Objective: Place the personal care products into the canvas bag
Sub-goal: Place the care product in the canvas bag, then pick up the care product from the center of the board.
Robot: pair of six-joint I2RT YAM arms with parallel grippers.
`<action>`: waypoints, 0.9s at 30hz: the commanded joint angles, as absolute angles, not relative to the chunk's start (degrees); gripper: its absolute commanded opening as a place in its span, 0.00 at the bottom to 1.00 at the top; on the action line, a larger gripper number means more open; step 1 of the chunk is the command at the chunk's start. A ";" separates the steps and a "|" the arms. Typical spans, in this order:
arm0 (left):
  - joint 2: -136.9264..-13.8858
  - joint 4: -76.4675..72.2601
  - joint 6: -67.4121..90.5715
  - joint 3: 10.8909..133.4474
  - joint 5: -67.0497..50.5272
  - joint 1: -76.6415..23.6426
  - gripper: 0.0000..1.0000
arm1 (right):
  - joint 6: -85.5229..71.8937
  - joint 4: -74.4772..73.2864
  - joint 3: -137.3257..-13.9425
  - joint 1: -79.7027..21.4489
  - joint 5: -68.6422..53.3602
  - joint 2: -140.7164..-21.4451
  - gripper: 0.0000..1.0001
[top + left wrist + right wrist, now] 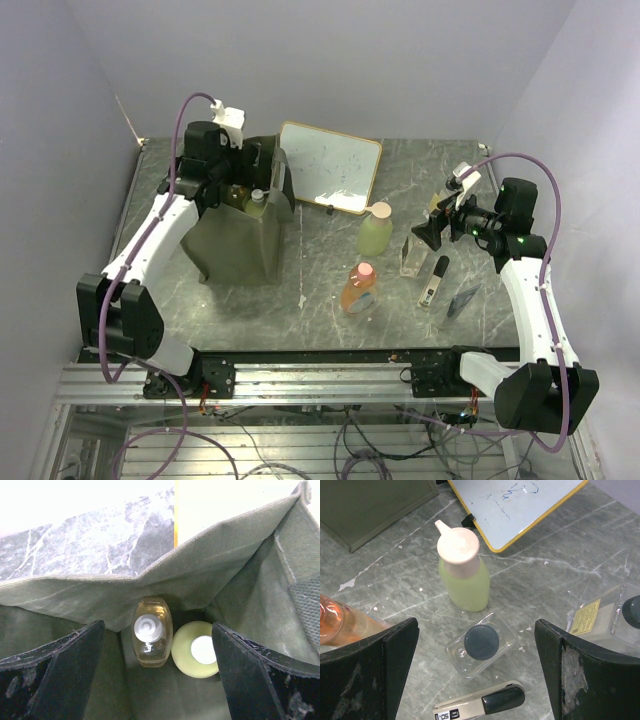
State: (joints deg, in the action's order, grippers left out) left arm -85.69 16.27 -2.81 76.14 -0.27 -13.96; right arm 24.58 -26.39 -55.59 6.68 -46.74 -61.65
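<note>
The olive canvas bag (pixel 238 245) stands at the left with its mouth up. My left gripper (pixel 247 183) hangs open over that mouth. In the left wrist view the gripper (pixel 157 626) holds nothing; below it an amber pump bottle (pixel 151 639) and a yellow-green pump bottle (pixel 196 649) stand on the bag's floor. My right gripper (pixel 428 232) is open at the right. In its wrist view the gripper (pixel 476 625) hovers over a clear bottle with a black cap (pixel 481 644). A green bottle with a pink cap (pixel 463 575) stands just beyond, an orange bottle (pixel 340 625) stands left, and another clear bottle (pixel 607 620) stands right.
A wood-framed whiteboard (pixel 331 167) leans at the back centre, next to the bag. A slim white tube with a black cap (pixel 434 281) lies near the right arm, with a flat clear item (pixel 460 300) beside it. The orange bottle (pixel 359 289) stands mid-table.
</note>
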 commanded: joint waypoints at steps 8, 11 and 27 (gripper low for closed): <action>-77.25 13.39 -3.68 79.65 1.91 -13.89 0.94 | 25.23 -25.52 -55.11 6.65 -47.01 -61.39 1.00; -75.96 14.51 -2.81 81.32 -0.22 -13.96 0.94 | 25.23 -25.52 -55.17 6.64 -46.94 -61.38 1.00; -72.40 26.54 -8.04 89.74 -22.02 -20.76 0.97 | 24.98 -25.35 -55.11 6.59 -47.08 -61.27 1.00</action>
State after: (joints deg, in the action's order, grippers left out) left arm -72.79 21.50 -4.36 87.55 -15.20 -17.19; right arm 24.67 -26.39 -55.59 6.68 -46.74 -61.65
